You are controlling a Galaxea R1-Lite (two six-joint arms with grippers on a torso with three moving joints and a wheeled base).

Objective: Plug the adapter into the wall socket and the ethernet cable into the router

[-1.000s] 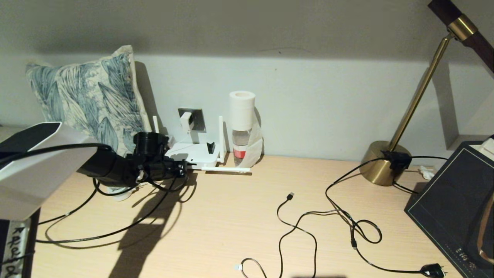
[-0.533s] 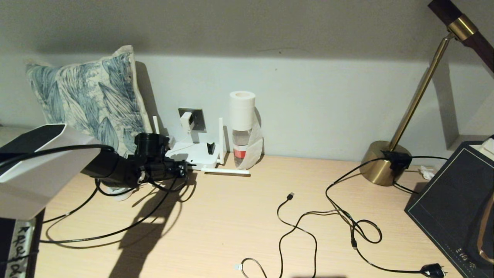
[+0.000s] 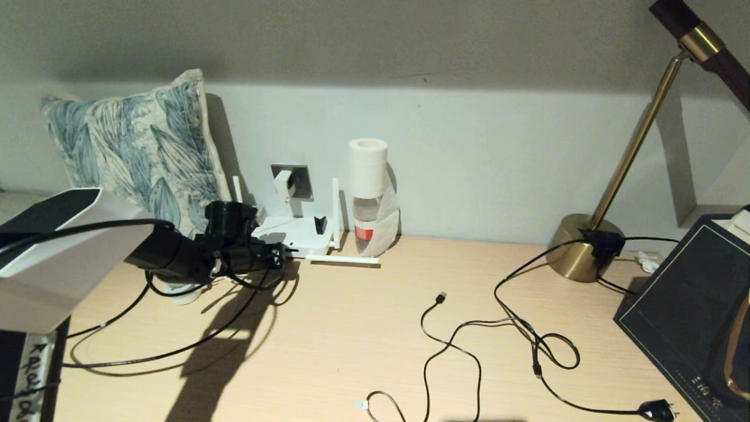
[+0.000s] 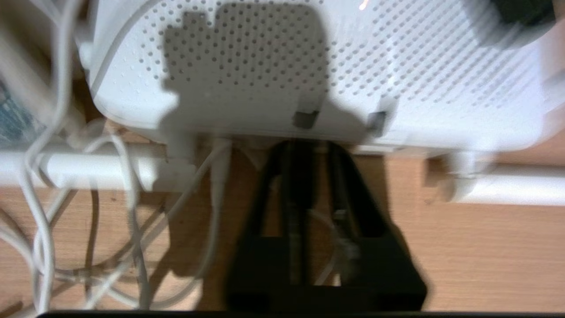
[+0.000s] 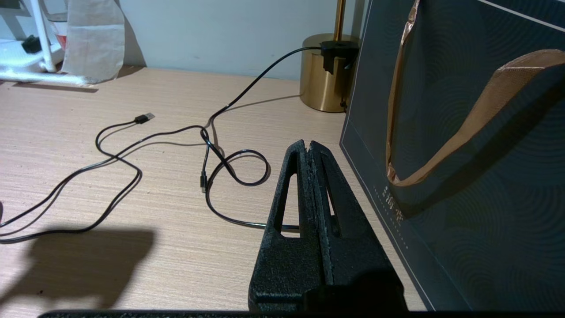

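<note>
The white router (image 3: 293, 233) lies by the wall, one stick antenna flat on the desk. Above it the white adapter (image 3: 282, 183) sits in the grey wall socket (image 3: 300, 180). My left gripper (image 3: 280, 254) is at the router's near left edge. In the left wrist view its fingertips (image 4: 309, 148) touch the router (image 4: 282, 57) edge, slightly open. A black cable (image 3: 176, 351) trails from the gripper across the desk to the left. My right gripper (image 5: 307, 143) is shut and empty, parked low at the right.
A leaf-print pillow (image 3: 135, 146) leans behind the left arm. A bottle with a white roll on top (image 3: 367, 193) stands right of the router. A black USB cable (image 3: 451, 346), a mains plug (image 3: 656, 410), a brass lamp base (image 3: 577, 255) and a dark bag (image 3: 685, 316) fill the right side.
The left arm has shifted only very slightly; its gripper stays at the router's edge. Nothing else has moved.
</note>
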